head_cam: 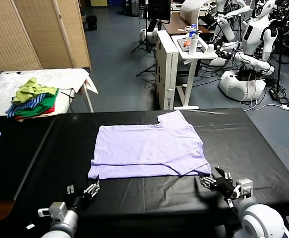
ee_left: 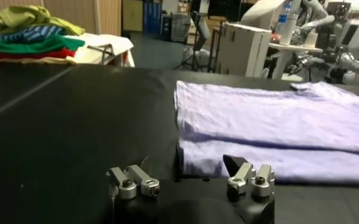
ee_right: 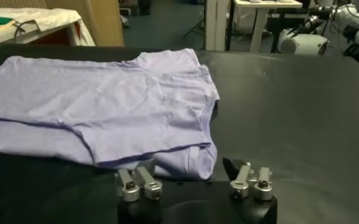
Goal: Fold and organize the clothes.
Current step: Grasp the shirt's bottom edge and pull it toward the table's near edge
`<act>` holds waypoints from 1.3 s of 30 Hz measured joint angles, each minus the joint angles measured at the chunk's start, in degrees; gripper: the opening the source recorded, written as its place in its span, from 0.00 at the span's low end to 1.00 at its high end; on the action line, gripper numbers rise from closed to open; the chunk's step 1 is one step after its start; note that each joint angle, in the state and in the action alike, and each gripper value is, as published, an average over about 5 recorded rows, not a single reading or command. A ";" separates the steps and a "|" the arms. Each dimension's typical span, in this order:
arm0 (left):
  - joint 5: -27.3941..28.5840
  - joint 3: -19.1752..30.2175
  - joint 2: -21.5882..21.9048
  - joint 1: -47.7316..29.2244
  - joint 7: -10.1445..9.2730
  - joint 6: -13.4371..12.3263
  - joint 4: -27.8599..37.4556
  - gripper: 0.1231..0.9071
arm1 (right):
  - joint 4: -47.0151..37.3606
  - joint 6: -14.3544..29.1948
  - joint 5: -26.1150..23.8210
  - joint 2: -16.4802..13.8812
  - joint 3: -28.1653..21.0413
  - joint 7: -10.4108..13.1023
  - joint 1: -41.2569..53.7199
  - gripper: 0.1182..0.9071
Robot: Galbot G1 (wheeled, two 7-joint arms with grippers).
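Black sheeting covers the long table (head_cam: pixel 263 148), which stands in a lab with a bamboo screen (head_cam: pixel 40 29), a side table holding a pile of green and striped garments (head_cam: pixel 32 101), a white stand (head_cam: pixel 191 49) and other robots behind. On it the lavender T-shirt (head_cam: pixel 149 148) lies partly folded, its near edge just beyond the left gripper (head_cam: pixel 85 191) and the right gripper (head_cam: pixel 216 181), both with jaws apart and holding nothing. The thin cloth looks slippery, so a shallow pinch could lift one layer only and drag the fold askew.
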 joint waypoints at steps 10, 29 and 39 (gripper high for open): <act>-0.22 0.43 -0.15 0.73 0.56 0.19 -1.16 0.14 | 2.26 -1.76 2.04 -1.42 0.80 2.24 -1.85 0.04; 4.20 -2.39 2.84 14.20 -3.15 4.19 -9.54 0.03 | 12.84 -11.59 6.32 -4.45 6.02 4.80 -12.06 0.05; 4.27 -3.50 2.25 20.28 -4.40 5.22 -13.27 0.23 | 17.58 -12.59 7.48 -5.95 8.16 4.50 -15.05 0.71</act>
